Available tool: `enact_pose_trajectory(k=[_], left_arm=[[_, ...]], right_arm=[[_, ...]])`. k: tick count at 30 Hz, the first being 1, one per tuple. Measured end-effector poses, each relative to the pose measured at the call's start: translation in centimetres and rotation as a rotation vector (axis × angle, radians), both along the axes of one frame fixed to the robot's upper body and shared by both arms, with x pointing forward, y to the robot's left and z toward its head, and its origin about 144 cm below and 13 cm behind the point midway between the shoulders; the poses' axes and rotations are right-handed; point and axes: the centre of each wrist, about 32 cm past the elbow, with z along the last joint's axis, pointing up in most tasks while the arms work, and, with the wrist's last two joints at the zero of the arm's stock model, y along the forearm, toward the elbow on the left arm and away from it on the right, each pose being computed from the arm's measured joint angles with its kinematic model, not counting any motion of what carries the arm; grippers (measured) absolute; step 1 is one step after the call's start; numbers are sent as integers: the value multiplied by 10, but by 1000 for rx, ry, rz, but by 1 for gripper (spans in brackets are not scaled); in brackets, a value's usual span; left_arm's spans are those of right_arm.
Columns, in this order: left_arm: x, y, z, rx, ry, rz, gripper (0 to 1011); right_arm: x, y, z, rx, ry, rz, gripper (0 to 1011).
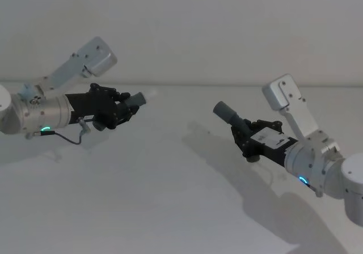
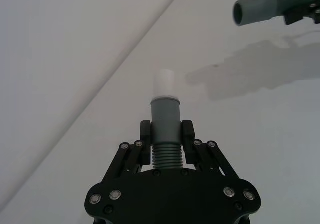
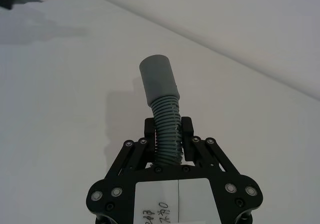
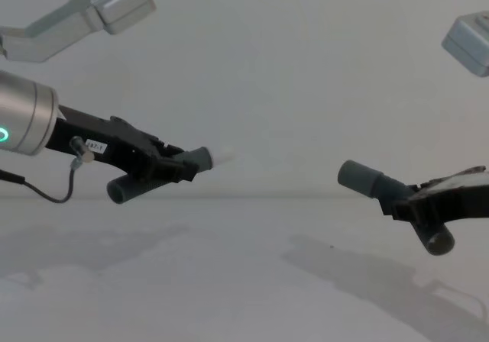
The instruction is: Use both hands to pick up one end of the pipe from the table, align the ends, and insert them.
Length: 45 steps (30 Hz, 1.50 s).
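Both pipe pieces are held in the air above the white table [image 1: 170,197]. My left gripper [image 1: 122,110] [image 2: 166,131] [image 4: 172,166] is shut on the grey collar of the pipe piece [image 2: 165,115] that ends in a narrower white tip [image 2: 163,83] [image 4: 226,157]. My right gripper [image 1: 241,131] [image 3: 167,129] [image 4: 405,201] is shut on the ribs of the other pipe piece [image 3: 167,129], whose plain grey sleeve [image 1: 226,113] [image 3: 158,80] [image 4: 359,176] points toward the white tip. A wide gap separates the two ends.
The table's far edge meets a plain pale wall [image 1: 187,27]. Shadows of both arms fall on the tabletop. A thin black cable [image 4: 46,193] hangs from the left arm.
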Motion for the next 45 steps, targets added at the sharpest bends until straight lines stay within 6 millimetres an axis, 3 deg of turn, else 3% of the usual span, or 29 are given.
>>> enact_pose_trajectory(k=[19, 30, 45], left_arm=[[16, 26, 17, 103, -111, -282, 353], [20, 29, 21, 145, -158, -398, 353], [20, 27, 24, 176, -208, -521, 353]], right_arm=[[-2, -29, 5, -32, -54, 298, 291], [-3, -37, 12, -35, -73, 445, 291], [-4, -39, 18, -40, -79, 518, 291]])
